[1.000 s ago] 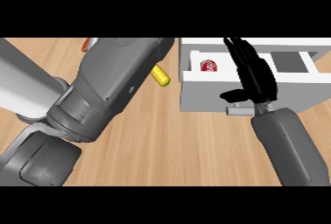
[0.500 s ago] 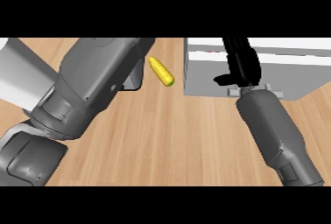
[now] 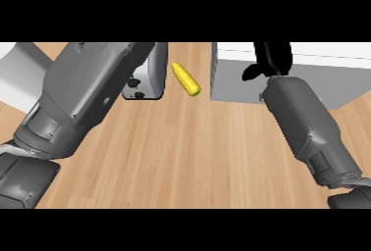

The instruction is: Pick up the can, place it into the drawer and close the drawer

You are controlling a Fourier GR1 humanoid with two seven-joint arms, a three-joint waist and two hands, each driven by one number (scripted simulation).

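Note:
The white drawer unit [image 3: 233, 81] stands at the back right, its front face flush and shut. No can shows in the head view. My right hand [image 3: 270, 60] lies against the unit's front and top with its fingers straight and pointing away, thumb out to the left; it is open and holds nothing. My right forearm [image 3: 308, 127] runs up to it from the lower right. My left forearm [image 3: 80, 98] fills the left side and reaches the top edge, where its hand is out of sight.
A yellow corn cob [image 3: 185, 79] lies on the wooden counter [image 3: 188, 157] just left of the drawer unit. A grey appliance with dark knobs [image 3: 147, 81] stands beside my left forearm. A pale grey surface [image 3: 18, 73] shows at the far left.
The drawer, open a second ago with the red can inside, is now shut. My right hand moved away from me with the drawer's front. The view has barely shifted, so things sit at about the same height.

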